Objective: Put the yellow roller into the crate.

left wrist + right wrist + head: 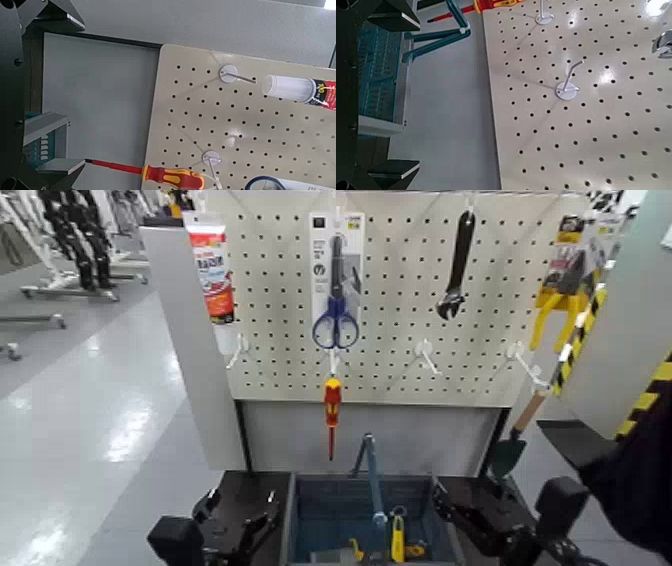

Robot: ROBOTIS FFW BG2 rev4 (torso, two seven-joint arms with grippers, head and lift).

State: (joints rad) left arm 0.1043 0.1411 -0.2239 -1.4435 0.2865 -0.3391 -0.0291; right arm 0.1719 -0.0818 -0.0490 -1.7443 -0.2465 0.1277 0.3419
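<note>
Roller [398, 537]: in crate [291, 520], long axis front-to-back, looped end away from robot | right tool [418, 95]: open, angled inward at crate's right | left tool [83, 95]: open, left of crate

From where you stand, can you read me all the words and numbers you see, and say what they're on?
None can be read for certain.
Red-and-white tube: printing too blurred.
Scissors' card: printing too small.
Card behind the yellow-handled pliers: printing too small and blurred.
</note>
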